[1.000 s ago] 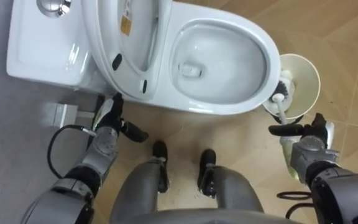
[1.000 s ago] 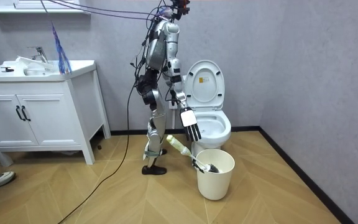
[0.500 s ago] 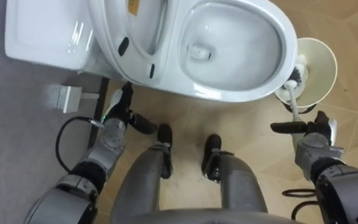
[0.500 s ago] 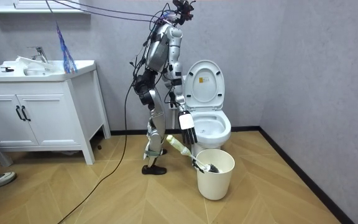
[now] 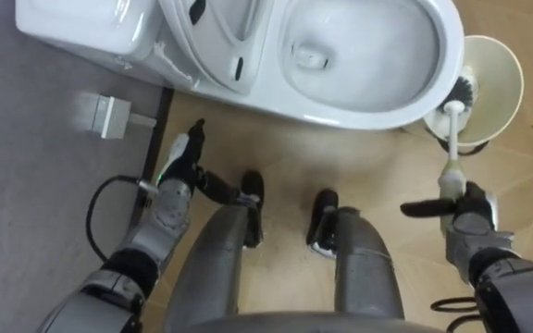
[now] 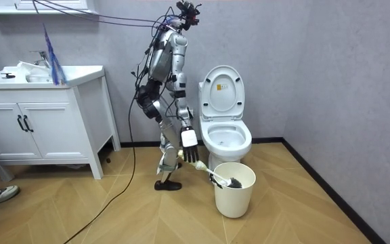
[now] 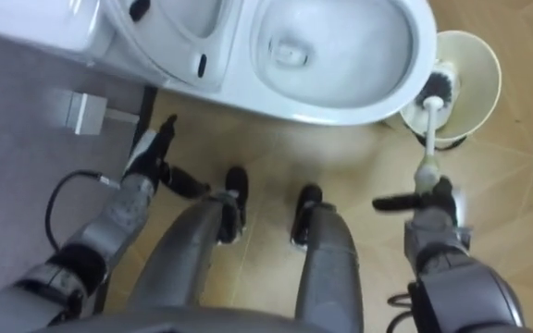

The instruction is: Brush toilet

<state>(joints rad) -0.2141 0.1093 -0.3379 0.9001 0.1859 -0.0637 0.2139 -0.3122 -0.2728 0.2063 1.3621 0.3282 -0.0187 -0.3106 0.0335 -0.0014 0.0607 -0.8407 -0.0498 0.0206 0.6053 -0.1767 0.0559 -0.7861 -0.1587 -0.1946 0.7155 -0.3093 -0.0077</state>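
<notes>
Leaning over the bucket [image 5: 502,76] rim, the brush [image 5: 451,148] reaches the right hand [image 5: 468,213].

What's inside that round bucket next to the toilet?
The toilet brush has its dark bristly head inside the bucket, and its white handle leans out over the rim toward the robot's right hand. The bucket's bottom beneath the brush is covered, so I can't see it.
</notes>
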